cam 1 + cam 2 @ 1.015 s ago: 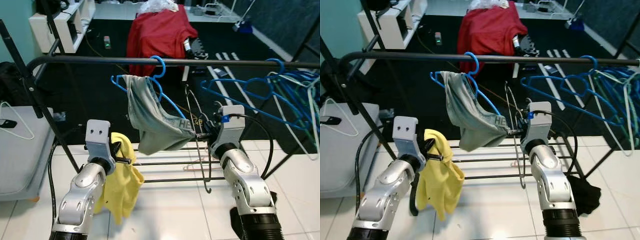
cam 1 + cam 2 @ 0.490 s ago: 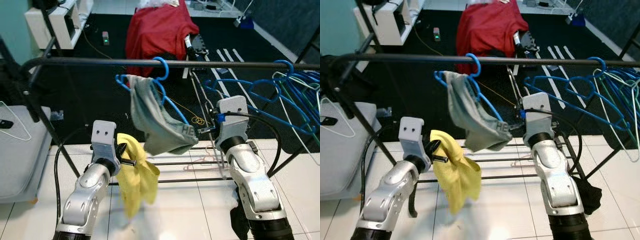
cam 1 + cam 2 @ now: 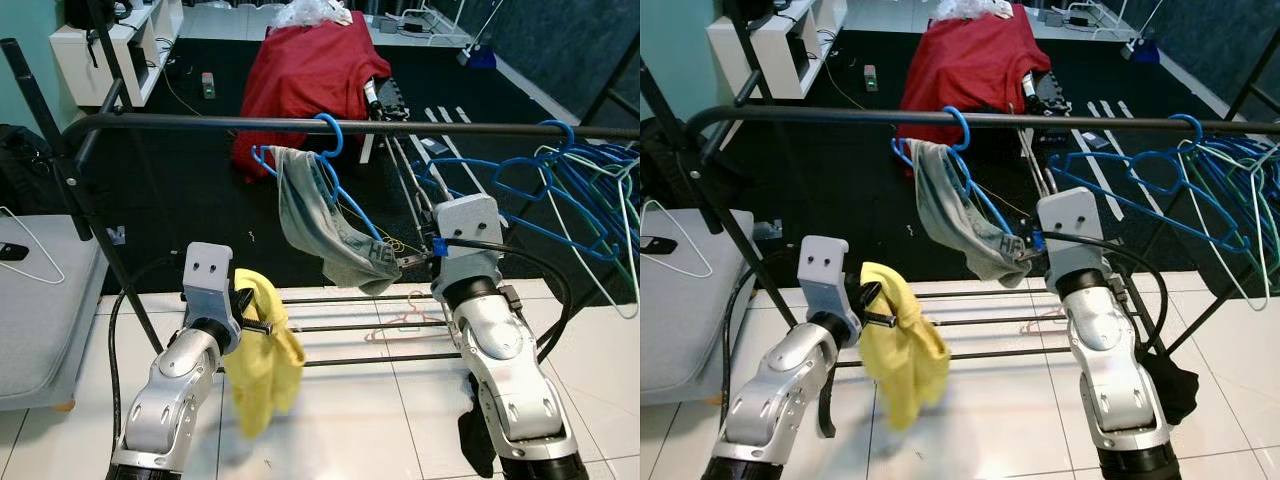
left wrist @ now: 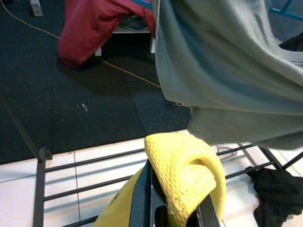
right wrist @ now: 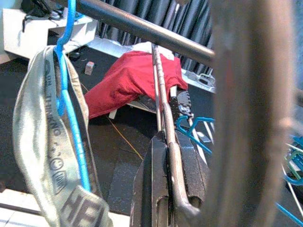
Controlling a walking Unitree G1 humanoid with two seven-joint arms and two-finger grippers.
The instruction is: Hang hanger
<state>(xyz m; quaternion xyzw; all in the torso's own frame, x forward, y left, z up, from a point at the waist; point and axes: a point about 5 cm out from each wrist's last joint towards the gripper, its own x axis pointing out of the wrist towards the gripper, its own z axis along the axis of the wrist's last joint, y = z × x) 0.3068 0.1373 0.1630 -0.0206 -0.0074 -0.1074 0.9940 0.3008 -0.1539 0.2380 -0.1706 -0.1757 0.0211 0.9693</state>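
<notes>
Yellow cloth [image 3: 262,350] is pinched in my left gripper [image 3: 252,322], hanging low. Up and to its right, grey underwear [image 3: 325,230] drapes a blue hanger [image 3: 322,160] hooked on the rail [image 3: 200,124]. My right gripper [image 3: 413,260] is clamped on a thin metal hanger [image 5: 163,123] beside that garment. I judge I should lift its hook above the rail, then lower squarely.

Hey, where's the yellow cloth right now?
The yellow cloth hangs from the left hand, low on the robot's left, in front of the rack's lower bars and below the grey garment.
</notes>
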